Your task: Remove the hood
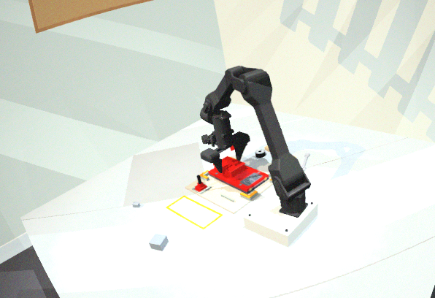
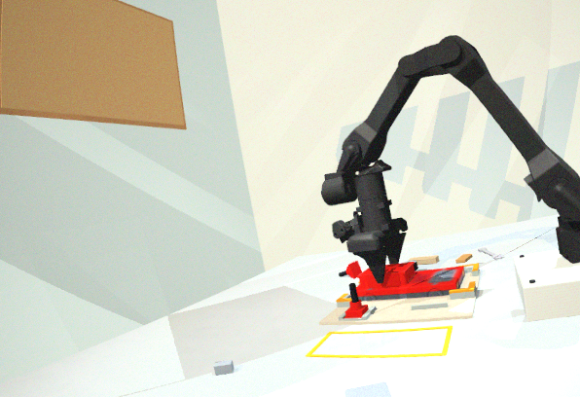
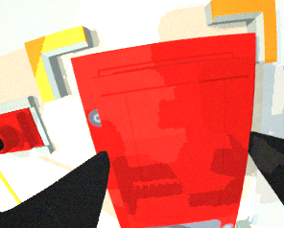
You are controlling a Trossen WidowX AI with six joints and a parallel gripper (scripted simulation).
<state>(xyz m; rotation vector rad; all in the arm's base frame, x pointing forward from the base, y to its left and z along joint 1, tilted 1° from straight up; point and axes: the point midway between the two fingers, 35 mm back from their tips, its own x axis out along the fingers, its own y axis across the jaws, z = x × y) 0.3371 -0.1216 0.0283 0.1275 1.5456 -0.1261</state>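
Observation:
The red toy car [image 1: 252, 179] [image 2: 428, 279] sits on a tan board [image 1: 233, 204] [image 2: 414, 316], held by yellow corner brackets [image 3: 57, 52]. Its red hood [image 1: 233, 168] [image 2: 404, 270] [image 3: 173, 85] fills the wrist view and is on the car. My gripper [image 1: 230, 163] [image 2: 386, 272] [image 3: 177, 148] is open and low over the car, one dark finger on each side of the hood. I cannot tell whether the fingertips touch it. The marked area is a yellow rectangle [image 1: 175, 201] [image 2: 380, 355] on the table in front of the board, with nothing in it.
A red toggle clamp [image 1: 200, 184] [image 2: 357, 306] [image 3: 18, 129] stands at the board's corner near the rectangle. A grey cube [image 1: 158, 242] and a smaller one [image 1: 136, 204] [image 2: 223, 366] lie on the table. The arm's white base block [image 1: 281, 226] [image 2: 550, 289] stands beside the board.

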